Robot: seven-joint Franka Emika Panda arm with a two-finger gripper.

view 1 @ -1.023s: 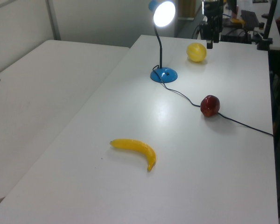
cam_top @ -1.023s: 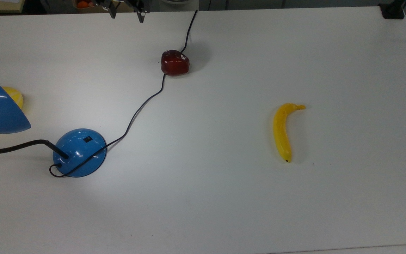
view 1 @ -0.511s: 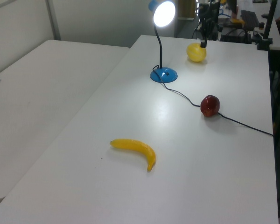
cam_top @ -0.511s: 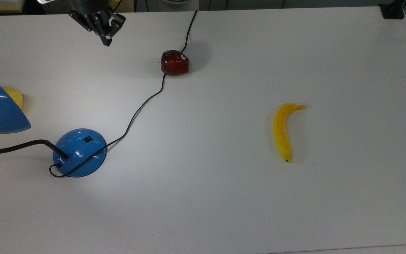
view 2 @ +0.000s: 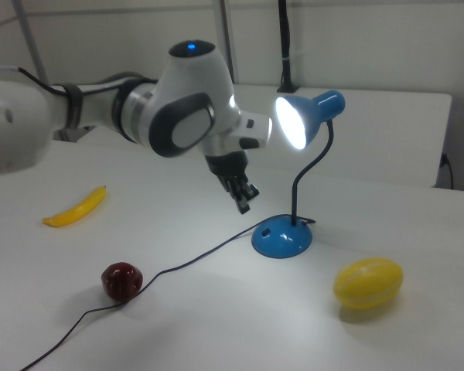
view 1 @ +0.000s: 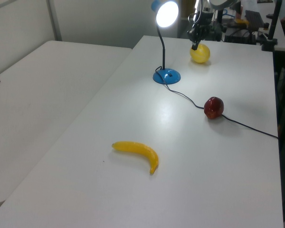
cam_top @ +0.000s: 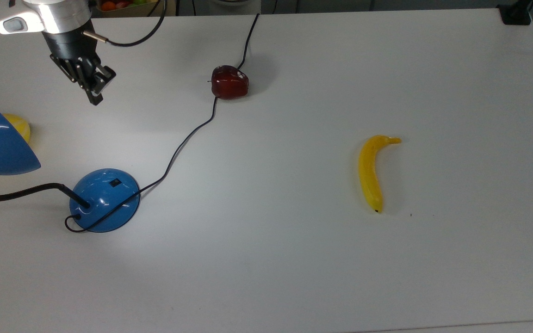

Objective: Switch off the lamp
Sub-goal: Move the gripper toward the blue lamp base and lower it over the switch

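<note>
End effector [cam_top: 94, 98] moved nearer lit lamp [cam_top: 104, 200], fingers together, no readable writing

White robot arm [view 2: 31, 124] with rounded glossy shells, dark grey joint bands, black ring near elbow. Large white-and-grey wrist housing [view 2: 189, 100], small blue light on top. Silver metal collar above black hand in top view. Black gripper [cam_top: 94, 94], ribbed narrow fingers. Thin black cable [cam_top: 132, 39] looping off wrist at table's far left.
</note>
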